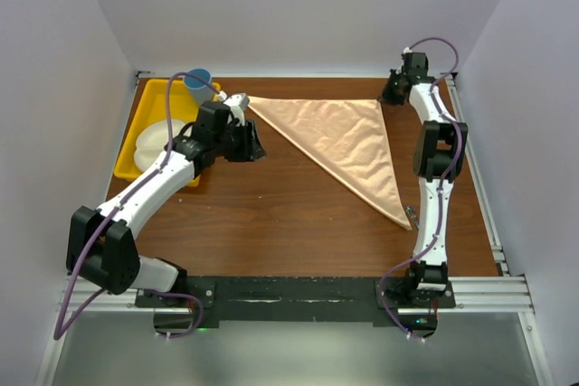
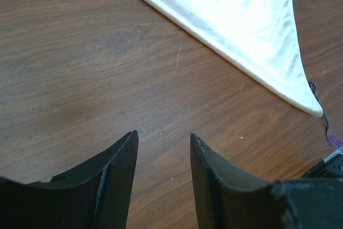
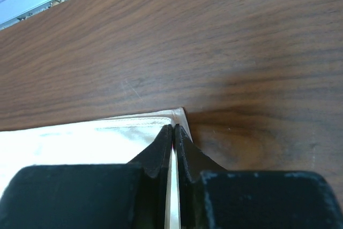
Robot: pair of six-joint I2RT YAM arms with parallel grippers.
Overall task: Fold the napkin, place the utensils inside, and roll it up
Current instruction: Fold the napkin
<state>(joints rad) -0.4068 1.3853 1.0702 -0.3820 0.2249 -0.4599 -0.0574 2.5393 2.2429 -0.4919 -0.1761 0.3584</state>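
The napkin [image 1: 348,142] lies on the table [image 1: 271,214], folded once into a triangle. One long edge runs along the far side and one point reaches toward the near right. It is a thin, soft cloth, very light, with a slight shine, so I judge it will slide easily on the wood and will sag and bend wherever it is not supported. The two layers can also slip apart if only one is caught. A corner is the best place to take it, with both layers between the fingers.

The right gripper [image 3: 172,132] does exactly this: its jaws are pressed together on the far right corner of the napkin, and a thin strip of cloth shows between them. The left gripper [image 2: 163,154] is about half open and holds nothing. It hangs over bare wood just beside the far left corner, not touching the cloth.

I cannot find the fork with certainty; a small grey thing lies by the near point of the napkin, too small to tell. On the left stands a yellow tray [image 1: 149,88] with a white plate [image 1: 149,146] and a blue cup [image 1: 197,79].
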